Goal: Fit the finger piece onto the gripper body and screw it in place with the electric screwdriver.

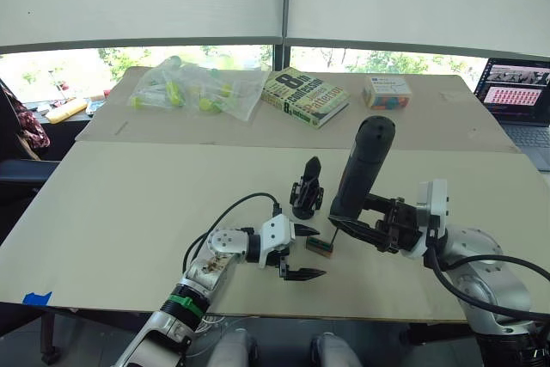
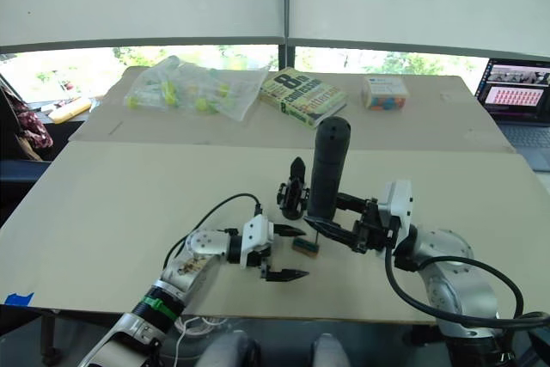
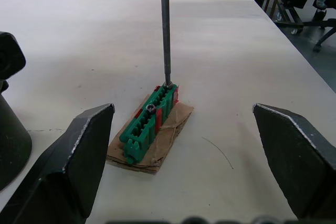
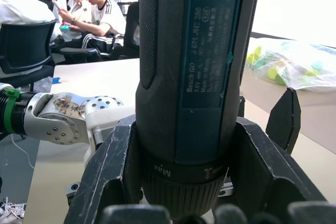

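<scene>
The green screw holder [image 3: 149, 121], a small ribbed block sitting on a scrap of brown cardboard [image 3: 157, 142], serves as the landmark near the front edge of the table [image 1: 129, 204]. The electric screwdriver [image 1: 363, 168] stands nearly upright over it, rounded end up, and its thin metal bit [image 3: 165, 24] comes down onto the far end of the holder, the tip touching a slot there. The right gripper [image 1: 371, 221] is clamped around the screwdriver's lower body, its black fingers [image 4: 113, 171] pressed against both sides of the barrel. The left gripper [image 1: 301, 251] sits just beside the holder on the robot's left, low over the table, with its fingers [image 3: 79, 156] spread wide and nothing between them; the holder lies in line with the gap. The gripper body [image 1: 306, 191] stands on its round base just behind the holder, a pointed black finger sticking up from it. I cannot pick out the loose finger piece. Well behind the holder lie a book [image 1: 304, 96], a clear bag of yellow-green items [image 1: 196, 88] and a small box [image 1: 386, 92].
</scene>
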Robot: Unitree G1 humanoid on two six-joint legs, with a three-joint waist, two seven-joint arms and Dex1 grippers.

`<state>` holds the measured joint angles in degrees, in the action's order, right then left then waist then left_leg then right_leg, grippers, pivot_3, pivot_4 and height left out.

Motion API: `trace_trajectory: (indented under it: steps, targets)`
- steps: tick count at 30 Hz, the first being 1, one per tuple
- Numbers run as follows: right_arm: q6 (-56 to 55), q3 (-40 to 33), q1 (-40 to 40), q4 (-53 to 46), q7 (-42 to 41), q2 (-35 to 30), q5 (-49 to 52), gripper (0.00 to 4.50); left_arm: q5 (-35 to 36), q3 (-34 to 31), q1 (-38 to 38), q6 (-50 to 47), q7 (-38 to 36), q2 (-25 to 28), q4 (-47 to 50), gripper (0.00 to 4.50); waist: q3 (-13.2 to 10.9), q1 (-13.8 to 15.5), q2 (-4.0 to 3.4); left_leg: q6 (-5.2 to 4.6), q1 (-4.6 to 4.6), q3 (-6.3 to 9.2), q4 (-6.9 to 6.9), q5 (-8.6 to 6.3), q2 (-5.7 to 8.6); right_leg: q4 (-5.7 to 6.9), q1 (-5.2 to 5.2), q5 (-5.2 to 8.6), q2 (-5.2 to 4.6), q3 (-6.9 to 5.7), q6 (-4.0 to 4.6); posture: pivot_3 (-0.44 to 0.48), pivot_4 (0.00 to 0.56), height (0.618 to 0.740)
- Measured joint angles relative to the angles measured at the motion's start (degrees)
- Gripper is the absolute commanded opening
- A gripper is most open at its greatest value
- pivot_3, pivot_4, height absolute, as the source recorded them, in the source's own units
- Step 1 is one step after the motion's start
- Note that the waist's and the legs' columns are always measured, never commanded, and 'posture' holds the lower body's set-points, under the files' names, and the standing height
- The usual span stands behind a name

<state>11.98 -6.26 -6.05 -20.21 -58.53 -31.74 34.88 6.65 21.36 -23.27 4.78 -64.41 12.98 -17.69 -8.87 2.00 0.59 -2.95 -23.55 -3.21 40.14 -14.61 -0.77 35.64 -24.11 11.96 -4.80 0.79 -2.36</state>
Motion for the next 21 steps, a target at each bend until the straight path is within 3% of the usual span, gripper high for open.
trace_trajectory:
  steps: [21]
  targets:
    - [0.0,-0.1,0.0,0.0,-0.1,-0.5,0.0,1.92,0.0,0.0,0.4,-0.1,0.1,0.0,0.4,4.50,0.0,0.0,0.00,0.00,0.00,0.00,-0.01,0.00,0.00,-0.01,-0.01,0.00,0.00,0.00,0.00,0.000,0.150,0.740]
